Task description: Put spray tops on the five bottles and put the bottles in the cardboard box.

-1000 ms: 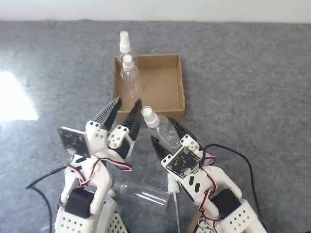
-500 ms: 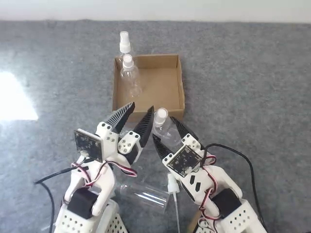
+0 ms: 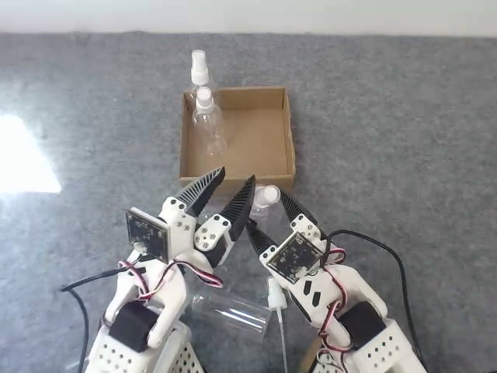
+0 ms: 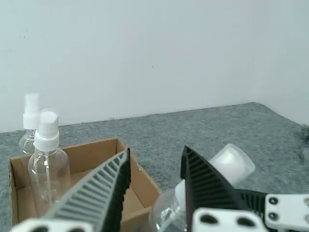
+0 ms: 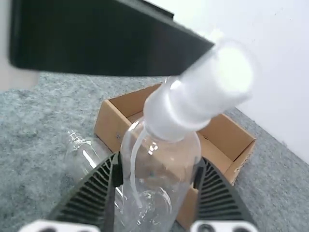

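Observation:
My right gripper (image 3: 264, 207) (image 5: 157, 162) is shut on a clear bottle (image 5: 159, 159), held tilted just in front of the cardboard box (image 3: 290, 132). The bottle's white spray top (image 3: 268, 194) (image 5: 203, 92) (image 4: 232, 163) is on. My left gripper (image 3: 238, 173) (image 4: 156, 151) stands open close beside it. One black finger (image 5: 96, 43) lies against the top's side, and the top sits outside the jaws. One capped bottle (image 3: 207, 120) (image 4: 46, 162) stands in the box's far-left corner. Another capped bottle (image 3: 199, 70) (image 4: 30, 121) stands behind the box.
An uncapped bottle (image 3: 229, 308) lies on the grey carpet between the arm bases, with a loose spray top (image 3: 276, 298) and its tube beside it. A further open-necked bottle (image 5: 82, 154) lies near the box front. The rest of the box floor (image 3: 256, 136) is bare.
The left gripper swung right and slightly back, closing in on the held bottle. The bottle's spray top shifted right, toward the box's front wall, still in the right gripper.

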Tool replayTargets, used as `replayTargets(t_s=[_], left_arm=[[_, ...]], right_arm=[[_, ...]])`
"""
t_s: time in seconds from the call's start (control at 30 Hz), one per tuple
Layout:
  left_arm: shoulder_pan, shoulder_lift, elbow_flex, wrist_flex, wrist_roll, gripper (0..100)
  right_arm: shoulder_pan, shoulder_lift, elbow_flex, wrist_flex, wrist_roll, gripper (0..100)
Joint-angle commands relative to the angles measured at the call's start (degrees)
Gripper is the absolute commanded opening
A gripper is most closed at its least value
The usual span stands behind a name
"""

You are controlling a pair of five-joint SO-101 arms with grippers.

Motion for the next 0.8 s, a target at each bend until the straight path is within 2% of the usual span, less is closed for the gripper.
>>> replayTargets(t_s=[0.0,0.77], left_arm=[[2.7,-0.9,-0.3,0.7,-2.3,16],[2.9,-0.9,-0.4,0.7,-3.3,16]], right_arm=[[0.1,-1.0,-0.4,-1.0,0.3,8.0],[0.2,-1.0,0.1,-0.8,0.5,8.0]])
